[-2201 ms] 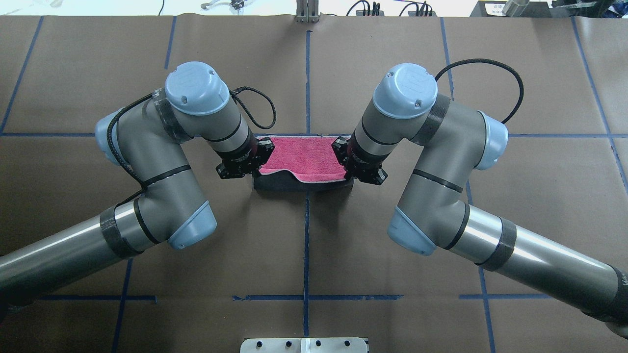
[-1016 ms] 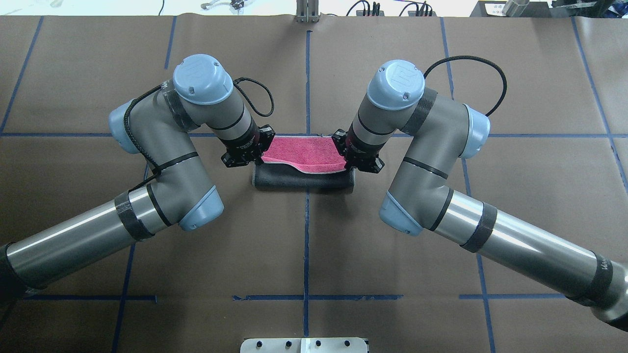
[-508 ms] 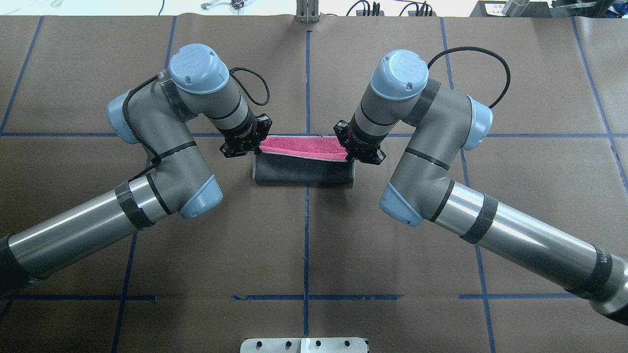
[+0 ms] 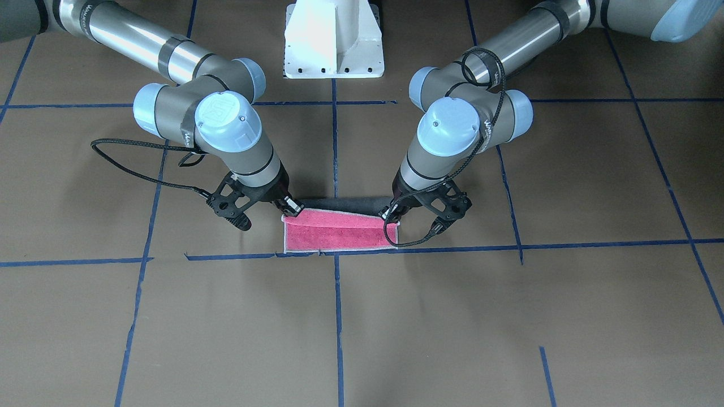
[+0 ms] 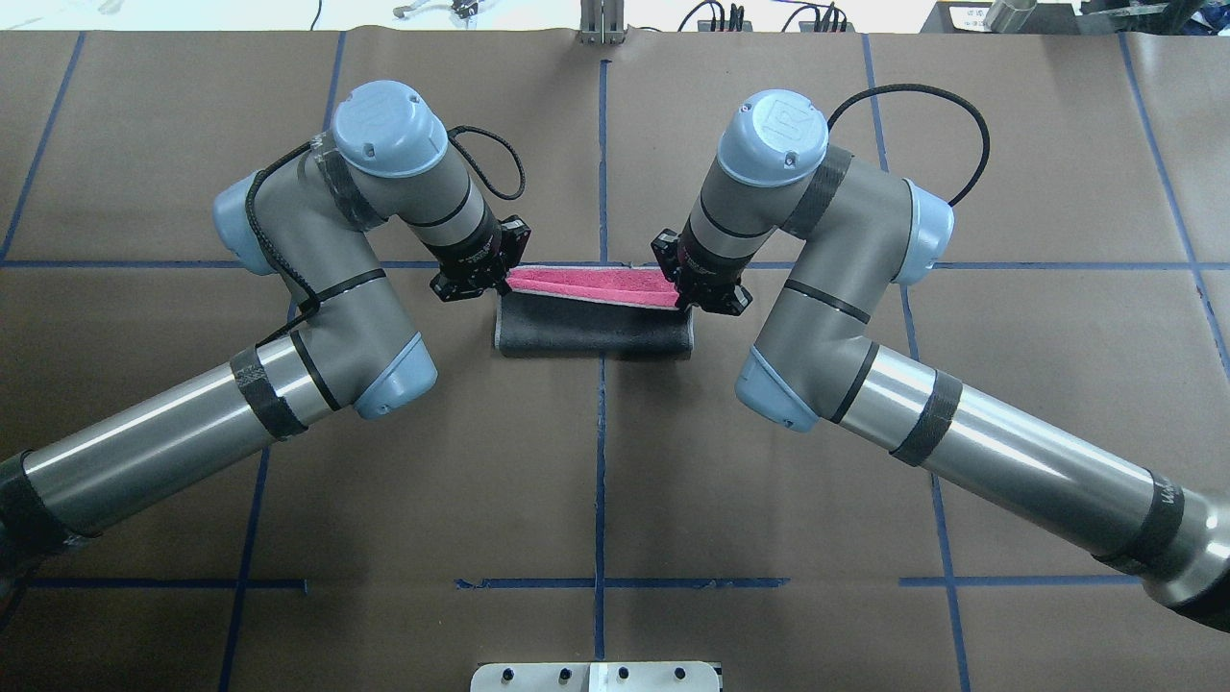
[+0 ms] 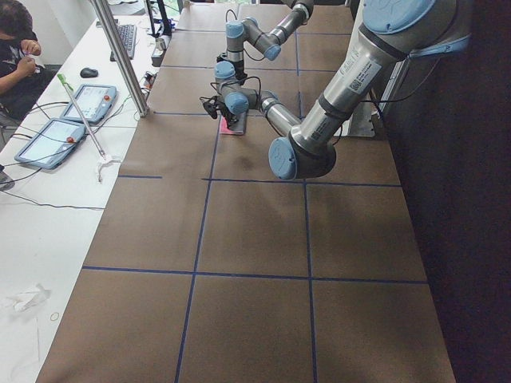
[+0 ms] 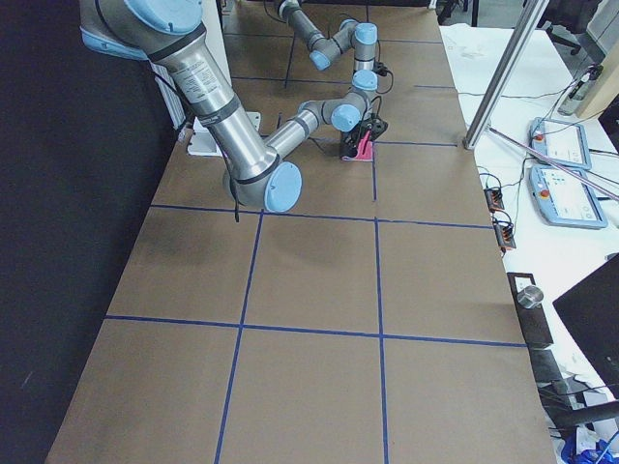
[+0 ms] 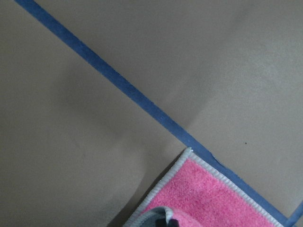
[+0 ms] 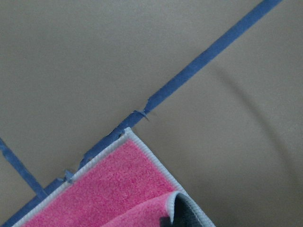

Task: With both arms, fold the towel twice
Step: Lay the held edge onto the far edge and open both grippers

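The left arm [image 5: 307, 288] and right arm [image 5: 836, 279] were bent inward, wrists tilted. The left gripper [image 5: 499, 280] and right gripper [image 5: 681, 299] each pinched a raised corner of the fuzzy towel [image 5: 591, 330], which lay grey over pink, mid-worktop [image 5: 596, 481].

A brown paper-covered surface [image 5: 769, 538] fills every view, marked into large squares by blue tape lines [image 5: 600, 500]. Along the left edge of the left-side view runs a white bench [image 6: 48, 231] carrying tablets [image 6: 89, 102], with a slanted metal post [image 6: 120, 56] beside them. Darkness fills that view's right edge.
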### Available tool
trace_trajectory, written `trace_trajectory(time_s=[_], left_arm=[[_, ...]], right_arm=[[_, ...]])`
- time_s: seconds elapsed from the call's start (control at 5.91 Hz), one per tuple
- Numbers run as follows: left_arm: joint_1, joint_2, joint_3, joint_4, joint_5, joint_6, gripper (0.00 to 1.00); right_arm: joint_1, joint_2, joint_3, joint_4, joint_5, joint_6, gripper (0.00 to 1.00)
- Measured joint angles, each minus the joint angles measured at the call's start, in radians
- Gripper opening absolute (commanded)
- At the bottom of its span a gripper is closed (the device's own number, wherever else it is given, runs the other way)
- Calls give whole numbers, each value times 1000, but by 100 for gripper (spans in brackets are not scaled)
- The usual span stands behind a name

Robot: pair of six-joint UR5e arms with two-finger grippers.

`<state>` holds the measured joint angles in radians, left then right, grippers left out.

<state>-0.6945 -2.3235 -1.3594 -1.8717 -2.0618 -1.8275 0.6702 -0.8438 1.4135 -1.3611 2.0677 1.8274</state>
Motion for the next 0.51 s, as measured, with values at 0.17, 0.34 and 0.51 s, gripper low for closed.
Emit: trace_trajectory(time_s=[0.17,0.34,0.51], left_arm=[[-1,-1,2,-4,0,-2,30],[-2,-2,3,-10,1,-2,99],[-5,-2,6,-22,2,-2,100]], right_arm=[[0,6,-9,0,0,-2,89],[0,8,-12,0,-1,-14,100],[4,7,-13,0,-5,-47,100]])
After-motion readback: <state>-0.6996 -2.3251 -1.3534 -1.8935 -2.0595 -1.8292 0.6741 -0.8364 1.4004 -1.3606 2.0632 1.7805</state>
